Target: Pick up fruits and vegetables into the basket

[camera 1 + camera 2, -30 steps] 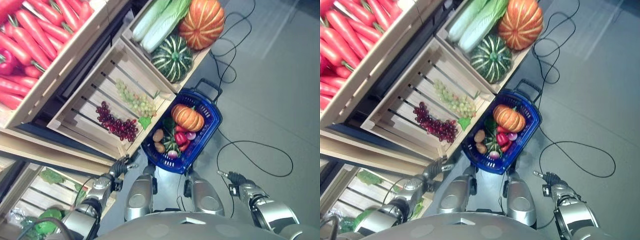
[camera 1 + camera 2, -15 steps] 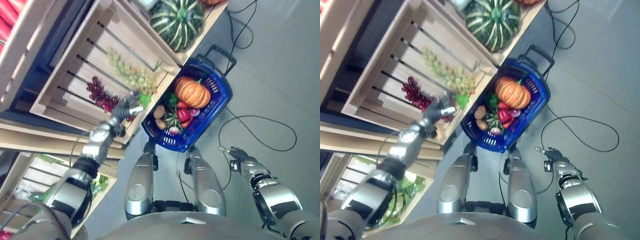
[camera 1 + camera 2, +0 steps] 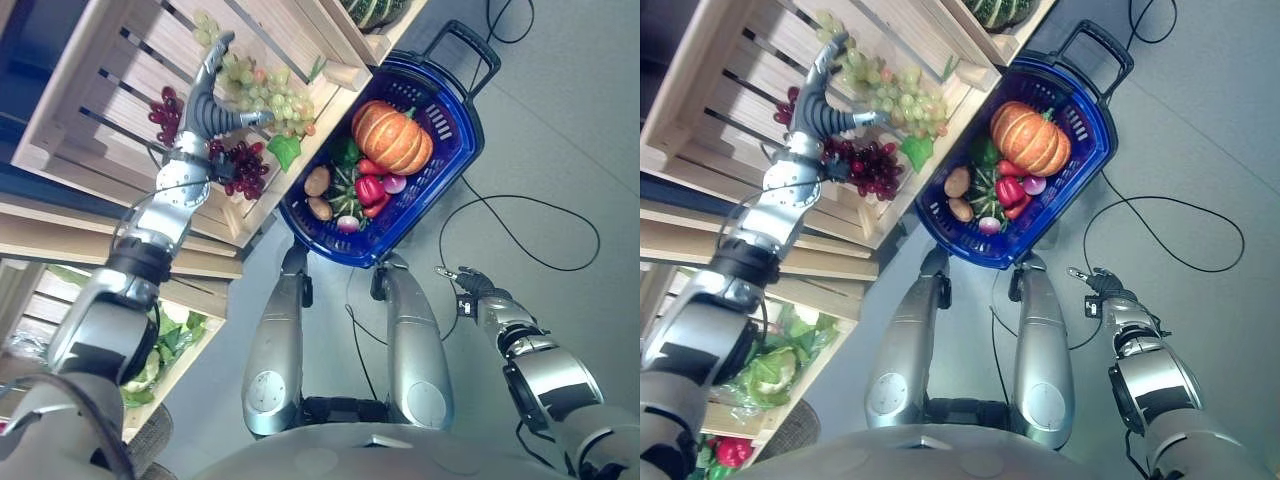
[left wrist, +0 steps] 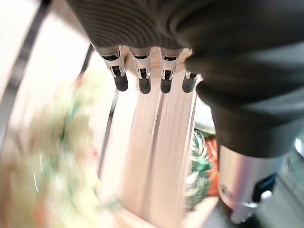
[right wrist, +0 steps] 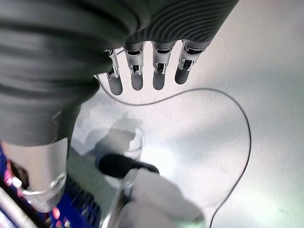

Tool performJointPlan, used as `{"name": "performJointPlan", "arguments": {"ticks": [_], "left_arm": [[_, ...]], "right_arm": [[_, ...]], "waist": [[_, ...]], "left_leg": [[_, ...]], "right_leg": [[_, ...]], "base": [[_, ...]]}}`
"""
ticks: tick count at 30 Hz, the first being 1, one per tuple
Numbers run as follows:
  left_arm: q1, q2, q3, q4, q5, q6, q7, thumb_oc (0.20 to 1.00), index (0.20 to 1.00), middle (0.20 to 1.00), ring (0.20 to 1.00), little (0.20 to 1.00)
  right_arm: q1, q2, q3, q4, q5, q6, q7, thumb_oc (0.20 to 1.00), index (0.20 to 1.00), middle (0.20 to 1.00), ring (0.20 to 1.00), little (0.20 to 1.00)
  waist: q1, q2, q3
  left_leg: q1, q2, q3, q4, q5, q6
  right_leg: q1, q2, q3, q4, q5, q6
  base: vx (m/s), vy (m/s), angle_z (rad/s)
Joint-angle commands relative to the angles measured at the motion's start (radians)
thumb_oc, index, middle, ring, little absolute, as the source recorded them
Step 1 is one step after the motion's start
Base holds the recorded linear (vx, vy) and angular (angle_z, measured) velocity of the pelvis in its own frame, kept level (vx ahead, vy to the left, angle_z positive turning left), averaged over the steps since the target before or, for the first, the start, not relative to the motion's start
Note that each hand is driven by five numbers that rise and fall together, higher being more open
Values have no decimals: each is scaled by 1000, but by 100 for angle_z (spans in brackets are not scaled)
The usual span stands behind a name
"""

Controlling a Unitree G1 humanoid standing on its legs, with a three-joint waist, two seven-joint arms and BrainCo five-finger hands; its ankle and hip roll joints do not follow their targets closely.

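L hand (image 3: 207, 108) is inside the wooden crate (image 3: 90, 70), fingers spread and relaxed, holding nothing, over the red grapes (image 3: 238, 166) w/ the green grapes (image 3: 262, 90) just beside at 2 o'clock of it. Blue basket (image 3: 455, 150) sits on the floor at 3 o'clock of the crate, touching its edge; inside: pumpkin (image 3: 391, 136), red pepper (image 3: 370, 189), potatoes (image 3: 317, 182). R hand (image 3: 462, 282) hangs low over the floor at 5 o'clock of the basket, fingers straight, empty.

Blue basket (image 3: 455, 170) on floor, holding orange pumpkin (image 3: 391, 137) at 1 o'clock, red pepper (image 3: 369, 189), potatoes (image 3: 317, 182); green grapes (image 3: 268, 95), red grapes (image 3: 240, 163) in wooden crate (image 3: 70, 120).
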Motion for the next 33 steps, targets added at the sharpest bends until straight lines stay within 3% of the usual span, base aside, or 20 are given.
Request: {"name": "performJointPlan", "arguments": {"ticks": [1,3,8,16,21,33], "left_arm": [[-60,42,-6,43,225,31,155,1000,1000,1000,1000,1000],[-107,70,-78,94,363,71,214,1000,1000,1000,1000,1000],[-221,111,-263,161,531,139,212,1000,1000,1000,1000,1000],[-338,104,-414,231,626,113,69,1000,1000,1000,1000,1000],[-366,84,-446,282,651,110,2,1000,1000,1000,1000,1000],[-360,50,-443,428,701,202,-111,1000,1000,1000,1000,1000]], "right_arm": [[63,-18,30,-25,26,3,-7,1000,1000,1000,1000,1000],[56,-23,37,-24,16,3,-5,1000,1000,1000,1000,1000],[13,-42,63,-26,1,23,-2,1000,1000,1000,1000,1000],[-43,-63,80,-12,-13,41,12,1000,1000,1000,1000,1000],[-65,-71,85,-4,-10,45,13,1000,1000,1000,1000,1000],[-71,-67,101,-17,-3,43,3,1000,1000,1000,1000,1000]], "waist": [[-13,-31,-39],[-25,-29,-39],[-52,-16,-39],[-78,-11,-39],[-89,-13,-39],[-104,-27,-39]], "left_leg": [[-68,0,51,221,-177,12],[-81,6,55,242,-183,9],[-105,13,64,266,-189,2],[-129,19,77,289,-195,-3],[-146,24,82,295,-194,-4],[-186,29,80,303,-186,-6]], "right_leg": [[-2,15,35,-23,38,77],[-18,18,41,-5,34,74],[-50,19,51,17,27,70],[-80,23,63,36,21,66],[-99,27,71,37,24,67],[-138,41,85,28,39,69]], "base": [[0,0,0],[22,41,-2],[16,71,-4],[10,42,-7],[4,27,-5],[0,3,0]]}}
